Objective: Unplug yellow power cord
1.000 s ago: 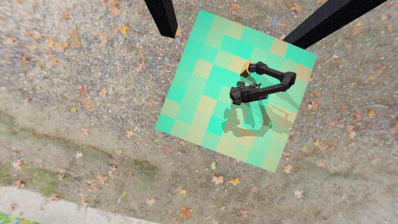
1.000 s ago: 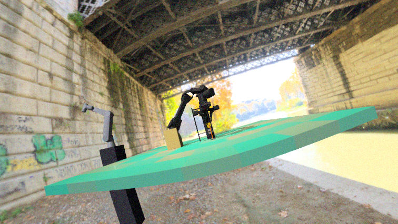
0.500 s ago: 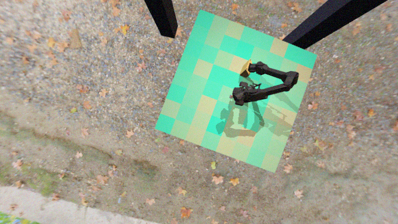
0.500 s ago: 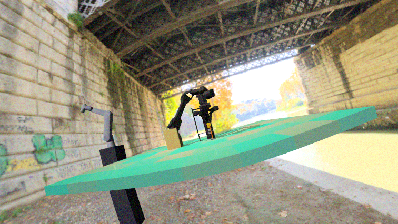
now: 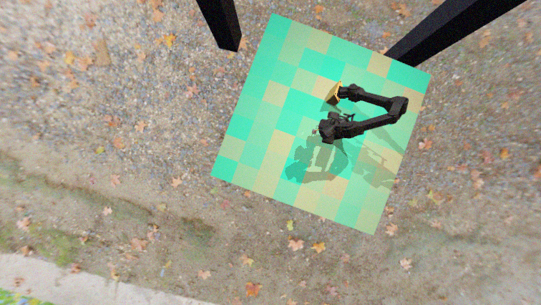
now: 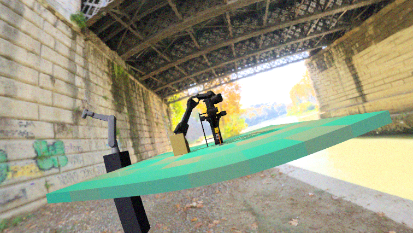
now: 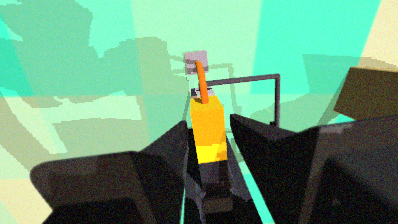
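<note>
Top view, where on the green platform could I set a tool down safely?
Room shows on the platform tiles left of the gripper, out to the left edge, and along the bottom edge. Crowded: around the gripper straddling the yellow plug, and by the tan base block.
</note>
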`<state>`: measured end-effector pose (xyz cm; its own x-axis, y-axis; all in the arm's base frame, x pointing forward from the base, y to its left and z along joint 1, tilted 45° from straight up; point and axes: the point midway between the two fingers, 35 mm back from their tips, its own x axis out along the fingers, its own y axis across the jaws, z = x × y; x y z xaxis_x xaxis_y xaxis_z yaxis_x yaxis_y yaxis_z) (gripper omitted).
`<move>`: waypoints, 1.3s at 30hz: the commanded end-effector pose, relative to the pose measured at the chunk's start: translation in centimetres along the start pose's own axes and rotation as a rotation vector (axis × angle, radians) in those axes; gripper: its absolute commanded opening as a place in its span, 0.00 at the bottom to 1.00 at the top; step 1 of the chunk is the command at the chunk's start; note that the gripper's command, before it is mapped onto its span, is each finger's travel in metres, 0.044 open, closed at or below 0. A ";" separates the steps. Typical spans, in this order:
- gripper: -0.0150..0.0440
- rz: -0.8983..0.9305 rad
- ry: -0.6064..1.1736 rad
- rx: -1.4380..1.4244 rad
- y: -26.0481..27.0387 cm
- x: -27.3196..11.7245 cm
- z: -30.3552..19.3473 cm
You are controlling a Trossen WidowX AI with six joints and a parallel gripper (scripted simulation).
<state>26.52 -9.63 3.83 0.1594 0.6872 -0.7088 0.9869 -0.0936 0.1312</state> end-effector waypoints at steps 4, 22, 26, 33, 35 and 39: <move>0.53 0.005 0.001 0.002 0.0 0.8 -0.1; 0.25 0.000 -0.001 -0.003 0.0 0.7 0.0; 0.25 0.001 -0.002 -0.002 0.1 0.7 0.6; 0.25 0.002 -0.003 -0.002 0.2 0.6 1.7; 0.25 0.002 -0.003 -0.002 0.2 0.6 2.0; 0.25 0.002 -0.003 -0.001 0.2 0.6 2.6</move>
<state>26.82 -9.01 2.88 0.1534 0.7212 -0.6755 0.9876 -0.0891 0.1291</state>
